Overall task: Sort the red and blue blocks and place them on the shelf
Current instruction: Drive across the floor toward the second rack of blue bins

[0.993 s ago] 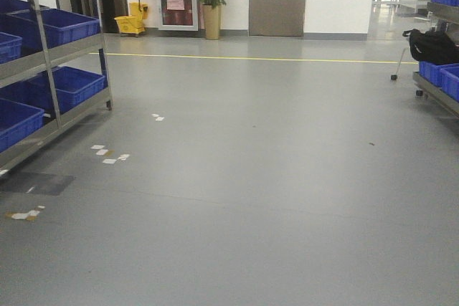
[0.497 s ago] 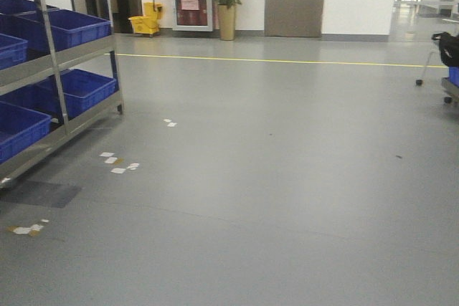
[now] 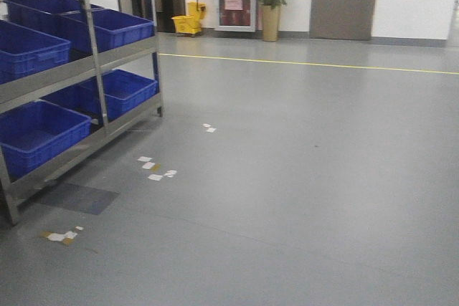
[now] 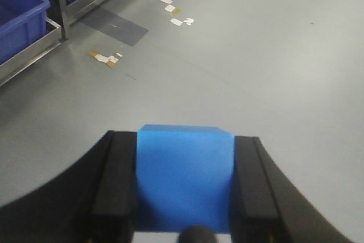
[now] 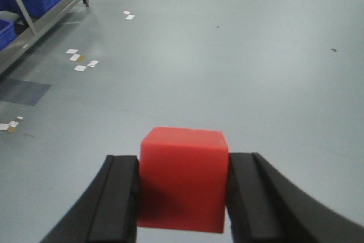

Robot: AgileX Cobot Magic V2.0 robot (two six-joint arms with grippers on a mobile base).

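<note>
so the left end effector (image 4: 185, 160) is squeezing the small matte blue cube (image 4: 185, 189), the right end effector (image 5: 183, 166) is squeezing the matching red cube (image 5: 183, 189), both sitting square, flat face forward; the stainless-steel shelf (image 3: 43, 80) is standing off left

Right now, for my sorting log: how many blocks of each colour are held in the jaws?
Blue block: 1
Red block: 1
Total: 2
</note>
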